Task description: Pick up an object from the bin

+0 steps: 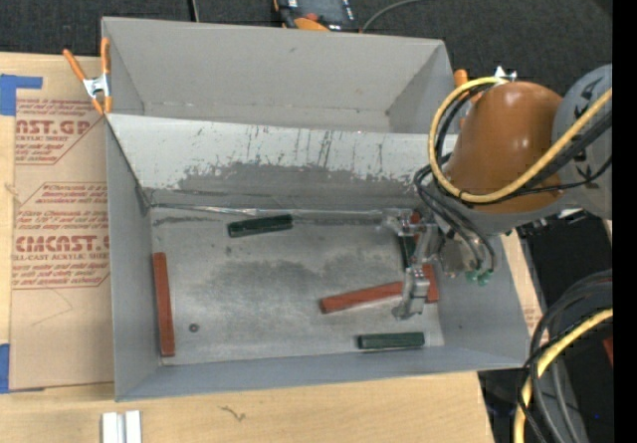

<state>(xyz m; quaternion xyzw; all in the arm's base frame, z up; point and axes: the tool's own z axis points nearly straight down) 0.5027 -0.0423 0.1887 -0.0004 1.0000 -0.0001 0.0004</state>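
Gripper (410, 294), low at the right of the bin (299, 73) floor, at the right end of a red flat stick (360, 300) whose long axis runs leftward, slightly downward toward mid-floor; spread or closed: cannot tell.

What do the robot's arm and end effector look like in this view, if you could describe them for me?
A rounded, glossy orange cover sits at the wrist, ringed by looping yellow and black cables. Behind it is a pale grey arm link. The end effector is slim and made of bare metal with dark parts and a small green patch.
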